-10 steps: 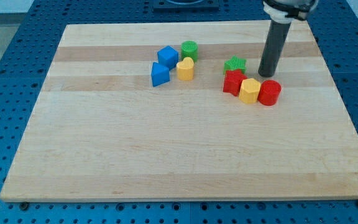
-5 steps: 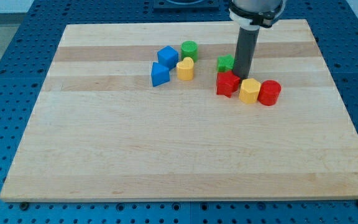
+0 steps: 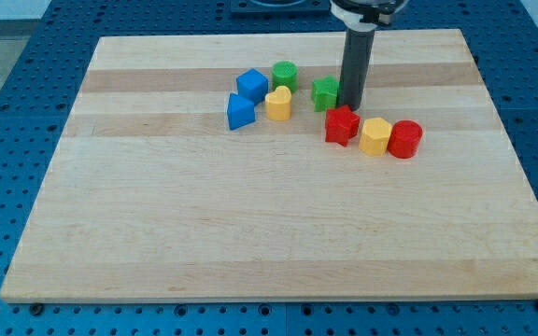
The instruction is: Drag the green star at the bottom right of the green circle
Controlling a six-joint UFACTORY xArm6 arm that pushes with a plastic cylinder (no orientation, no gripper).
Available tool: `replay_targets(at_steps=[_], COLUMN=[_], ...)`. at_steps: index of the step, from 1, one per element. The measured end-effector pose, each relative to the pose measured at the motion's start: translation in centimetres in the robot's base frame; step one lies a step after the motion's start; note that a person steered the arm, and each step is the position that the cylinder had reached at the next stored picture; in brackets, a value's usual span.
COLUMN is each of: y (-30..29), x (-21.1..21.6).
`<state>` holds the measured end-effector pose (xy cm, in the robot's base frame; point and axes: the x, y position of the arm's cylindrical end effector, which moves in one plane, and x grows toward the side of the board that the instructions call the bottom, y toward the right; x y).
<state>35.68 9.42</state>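
Observation:
The green star [image 3: 325, 93] lies on the wooden board [image 3: 250, 233], to the right of the green circle [image 3: 285, 74] and a little lower. My tip [image 3: 350, 104] stands right against the star's right side. The yellow heart [image 3: 278, 104] sits just below the green circle, to the left of the star.
A blue cube [image 3: 251, 85] and a blue triangular block [image 3: 240, 112] sit left of the yellow heart. A red star [image 3: 342, 125], a yellow hexagon [image 3: 375, 136] and a red cylinder [image 3: 404, 139] form a row below and right of my tip.
My tip moved left from beside the red cylinder to the green star's right side. The green star slid left and slightly up, away from the red star, which also shifted left.

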Motion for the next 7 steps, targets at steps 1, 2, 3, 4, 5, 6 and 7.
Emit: replay_targets(at_steps=[1,2,3,4,5,6,7], y=[0.0,0.0,0.0,-0.1,-0.1,-0.7,-0.7], x=[0.2,0.6,0.6,0.3,-0.4,-1.0,-1.4])
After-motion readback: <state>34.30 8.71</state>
